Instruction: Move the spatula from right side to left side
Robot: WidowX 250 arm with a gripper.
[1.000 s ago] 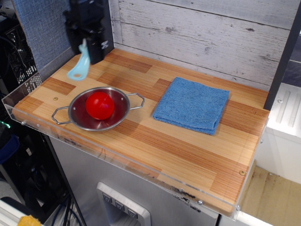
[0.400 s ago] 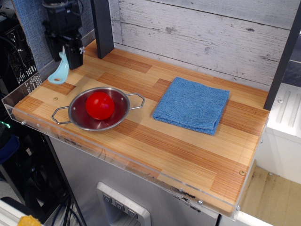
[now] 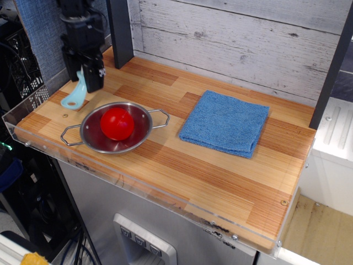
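The light-blue spatula (image 3: 75, 94) hangs from my black gripper (image 3: 83, 74) at the far left of the wooden table. Its rounded end touches or nearly touches the board near the left edge, just behind and left of the steel bowl. The gripper is shut on the spatula's upper end, which is hidden between the fingers. The bristled head does not show.
A steel two-handled bowl (image 3: 88, 135) with a red ball (image 3: 117, 123) in it stands at the front left. A folded blue cloth (image 3: 225, 122) lies in the middle right. A clear acrylic rim (image 3: 16, 118) edges the table's left and front. A dark post (image 3: 119, 30) stands behind.
The gripper carried the spatula from the back left farther to the left, then lowered it toward the board beside the bowl. Bowl, ball and cloth have not moved.
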